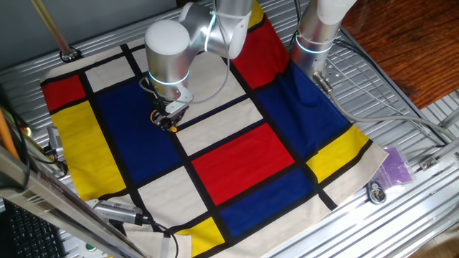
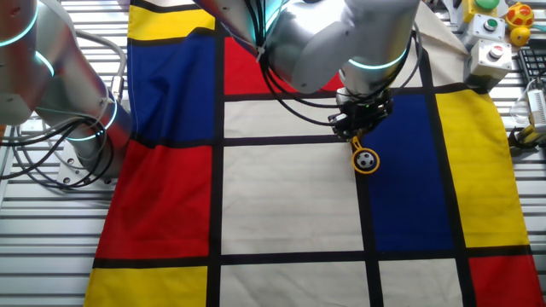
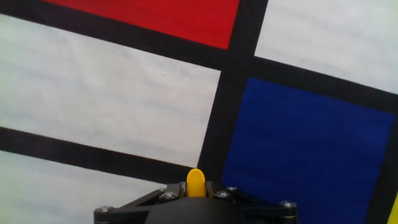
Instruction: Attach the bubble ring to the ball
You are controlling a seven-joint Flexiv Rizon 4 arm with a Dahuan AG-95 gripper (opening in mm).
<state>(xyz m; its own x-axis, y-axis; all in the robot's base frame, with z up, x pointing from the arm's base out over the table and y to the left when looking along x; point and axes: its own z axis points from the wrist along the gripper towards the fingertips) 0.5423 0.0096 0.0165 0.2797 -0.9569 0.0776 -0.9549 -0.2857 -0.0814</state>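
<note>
My gripper is low over the coloured patchwork cloth, at the black seam between a white and a blue patch. It is shut on the short handle of the orange-yellow bubble ring. The hoop lies on the cloth just in front of the fingers and encircles the tiny black-and-white ball. In the hand view only the yellow handle end shows, pinched between the jaws; hoop and ball are hidden there. In one fixed view the gripper shows a bit of orange ring below it; the ball is not visible.
A second arm's base stands at the cloth's far edge and also shows in the other fixed view with cables. A button box and yellow-red toys sit off the cloth. A purple bag lies on the metal table.
</note>
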